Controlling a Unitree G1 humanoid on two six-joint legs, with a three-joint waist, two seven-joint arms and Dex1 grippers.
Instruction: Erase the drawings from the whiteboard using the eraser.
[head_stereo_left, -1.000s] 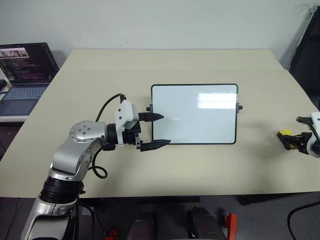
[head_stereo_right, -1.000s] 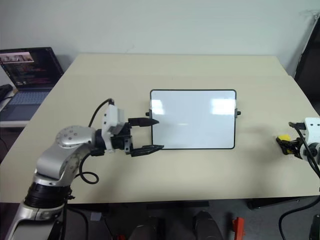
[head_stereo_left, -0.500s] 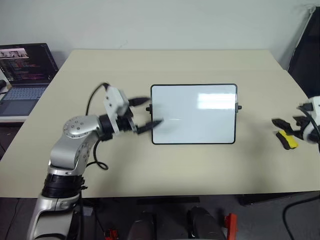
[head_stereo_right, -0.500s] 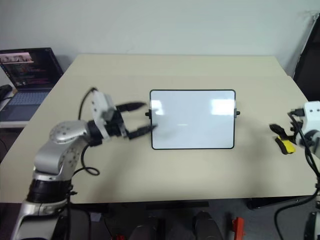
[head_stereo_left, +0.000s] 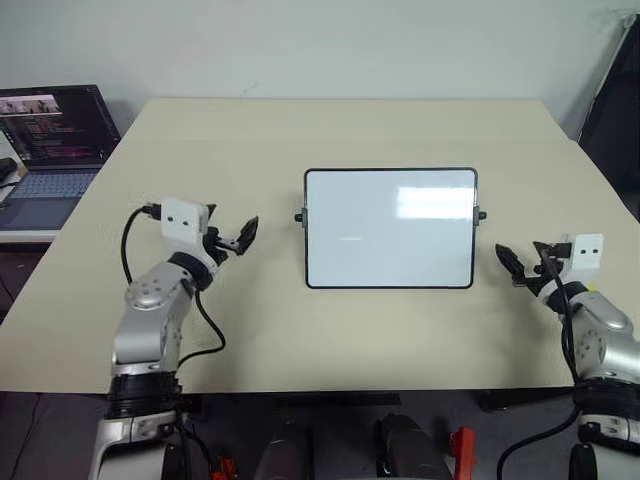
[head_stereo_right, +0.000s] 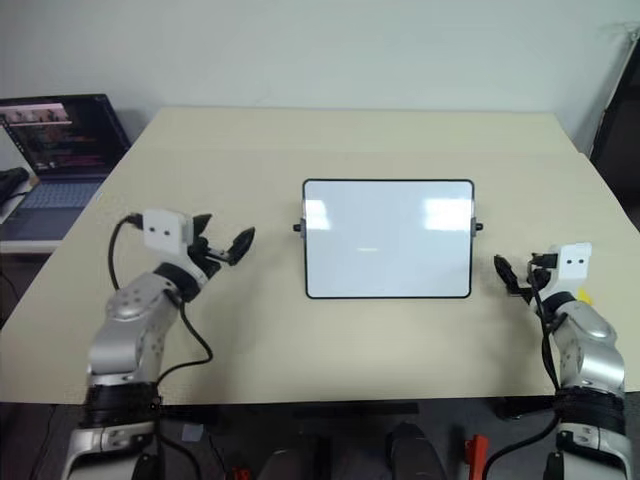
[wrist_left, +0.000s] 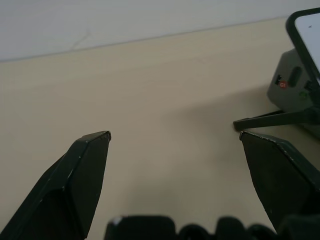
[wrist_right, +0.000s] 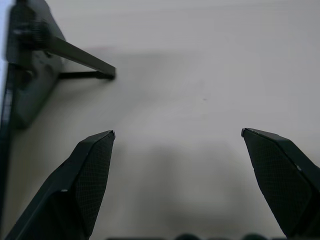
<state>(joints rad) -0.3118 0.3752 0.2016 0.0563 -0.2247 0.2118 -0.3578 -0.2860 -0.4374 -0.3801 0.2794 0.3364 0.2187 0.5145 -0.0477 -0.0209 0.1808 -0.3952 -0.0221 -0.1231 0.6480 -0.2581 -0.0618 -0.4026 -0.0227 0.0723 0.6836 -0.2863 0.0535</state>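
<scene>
The whiteboard (head_stereo_left: 390, 228) stands propped at the table's middle, glossy white in a thin black frame. No drawings show on its face, only a faint short streak near the centre. My left gripper (head_stereo_left: 235, 238) hovers open and empty to the left of the board, pointing forward; in the left wrist view its fingers (wrist_left: 85, 170) stand wide apart, with the board's edge and stand (wrist_left: 295, 95) to one side. My right gripper (head_stereo_left: 520, 265) is open and empty to the right of the board. A sliver of the yellow eraser (head_stereo_right: 583, 296) peeks out beside my right wrist, on the table.
An open laptop (head_stereo_left: 50, 140) sits on a side surface beyond the table's left edge. A dark object (head_stereo_left: 615, 100) stands past the far right corner. The board's rear stand (wrist_right: 75, 55) juts out behind it.
My right gripper has let go of the eraser, opened wide and swung in toward the board. My left gripper has drawn back leftward from the board's left edge and turned forward.
</scene>
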